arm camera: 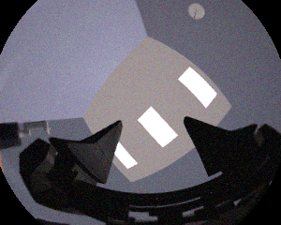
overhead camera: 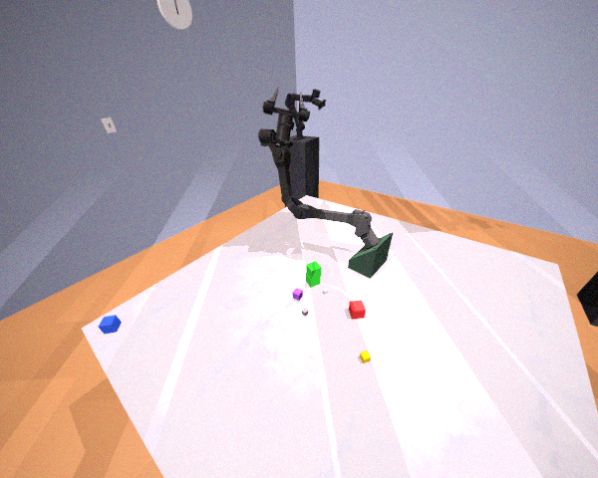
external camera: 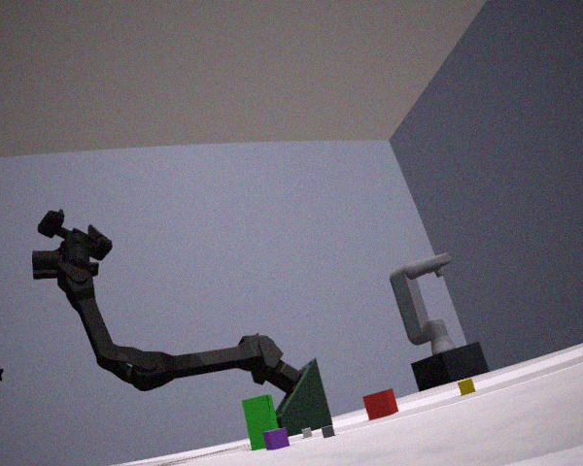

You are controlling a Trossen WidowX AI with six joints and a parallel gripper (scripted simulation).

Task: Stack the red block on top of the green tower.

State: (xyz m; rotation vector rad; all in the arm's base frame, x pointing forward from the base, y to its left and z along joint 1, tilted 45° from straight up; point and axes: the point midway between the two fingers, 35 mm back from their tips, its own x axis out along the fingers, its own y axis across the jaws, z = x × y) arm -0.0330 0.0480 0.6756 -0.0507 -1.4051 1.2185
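Note:
The red block [overhead camera: 356, 309] [external camera: 380, 403] lies on the white mat [overhead camera: 444, 385], to the right of and nearer than the green tower [overhead camera: 313, 273] [external camera: 259, 421]. The tower stands upright close to the arm's dark green wedge base [overhead camera: 371, 259] [external camera: 307, 401]. My gripper [overhead camera: 287, 97] [external camera: 48, 244] [arm camera: 154, 122] is open and empty. It is raised high at the back, far above and behind the blocks, and points up at the ceiling; the wrist view shows only walls and ceiling lights between the fingers.
A purple block [overhead camera: 297, 294] [external camera: 275, 438] sits just in front of the tower. Two tiny grey cubes [overhead camera: 305, 312] [overhead camera: 324, 291] lie nearby. A yellow block [overhead camera: 365, 356] [external camera: 465, 385] and a blue block [overhead camera: 109, 323] lie farther off. A black pedestal [overhead camera: 304, 166] stands behind the arm.

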